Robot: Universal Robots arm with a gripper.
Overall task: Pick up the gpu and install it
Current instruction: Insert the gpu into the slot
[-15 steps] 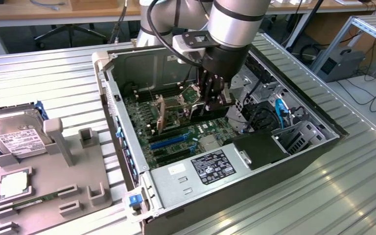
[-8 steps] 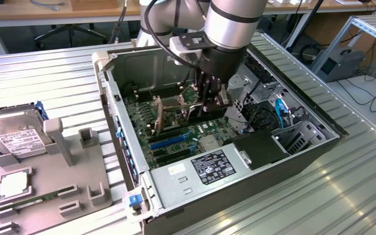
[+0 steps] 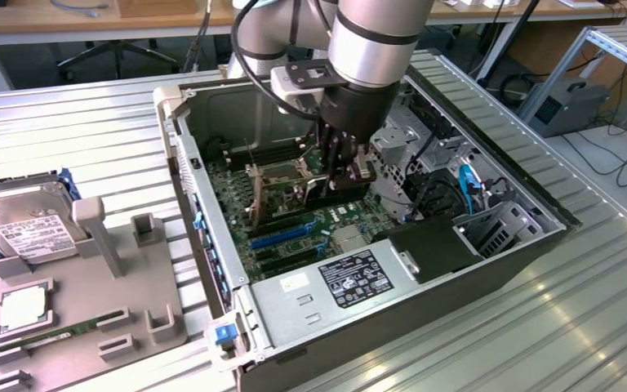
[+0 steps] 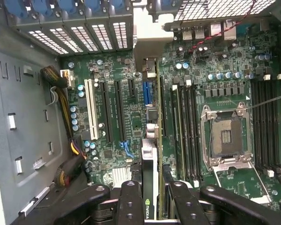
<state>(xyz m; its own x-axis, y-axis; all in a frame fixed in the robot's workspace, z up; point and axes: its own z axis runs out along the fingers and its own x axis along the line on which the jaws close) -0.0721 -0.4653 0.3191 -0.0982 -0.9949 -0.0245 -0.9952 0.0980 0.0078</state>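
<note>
My gripper (image 3: pixel 341 173) hangs deep inside the open computer case (image 3: pixel 199 175), just above the green motherboard (image 3: pixel 291 220). It is shut on the gpu (image 3: pixel 349 189), which shows there as a card between the fingers. In the wrist view the gpu (image 4: pixel 150 154) is seen edge-on, running from between the black fingers (image 4: pixel 131 201) toward the rear slot openings. Its tan bracket end (image 4: pixel 147 37) stands clear of the case's back wall. The card lines up with the blue expansion slot (image 4: pixel 147 93). I cannot tell whether it is seated.
A grey fixture tray (image 3: pixel 85 302) on the exterior view's left carries a silver hard drive (image 3: pixel 25 224). Inside the case are the power supply (image 3: pixel 330 282), blue cables (image 3: pixel 469 184), the CPU socket (image 4: pixel 225 136), a white slot (image 4: pixel 90 110) and a cable bundle (image 4: pixel 65 103).
</note>
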